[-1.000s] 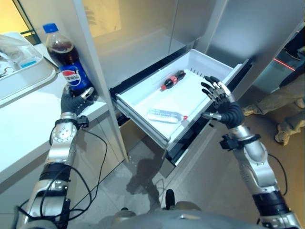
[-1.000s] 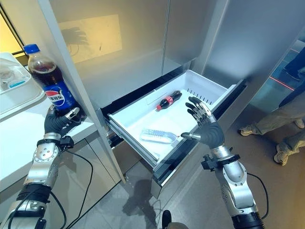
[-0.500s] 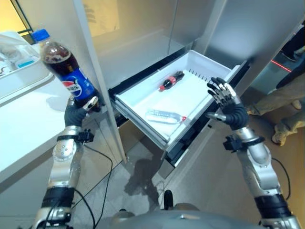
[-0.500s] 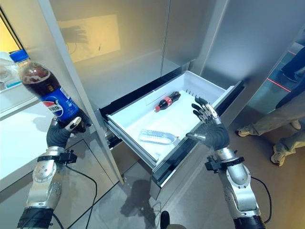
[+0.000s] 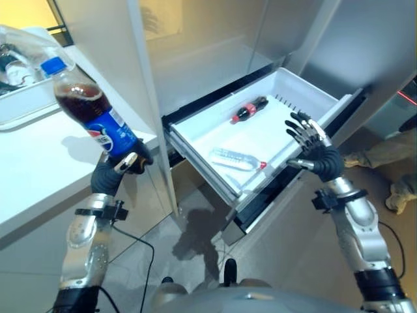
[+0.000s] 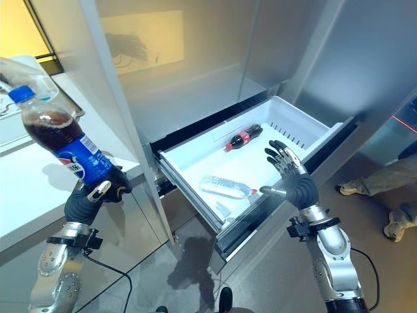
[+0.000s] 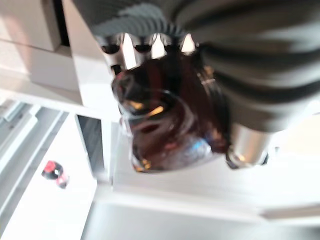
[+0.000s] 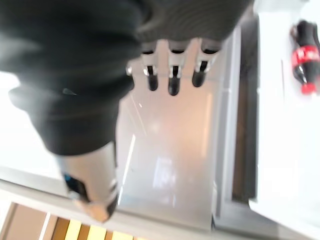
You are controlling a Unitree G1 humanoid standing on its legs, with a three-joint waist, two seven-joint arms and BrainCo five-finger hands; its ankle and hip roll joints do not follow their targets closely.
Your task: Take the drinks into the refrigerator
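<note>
Head pair: look down from above, sharing the open drawer (image 5: pixel 260 140) between both hands
Left wrist: very close along the left hand (image 7: pixel 250 75), onto the cola bottle (image 7: pixel 165 115) base
Right wrist: close past the right hand (image 8: pixel 75 75) at the drawer

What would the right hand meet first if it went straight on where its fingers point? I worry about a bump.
Probably the shiny cabinet front behind the white drawer; the right hand hovers open above the near edge, though depth is unclear.
</note>
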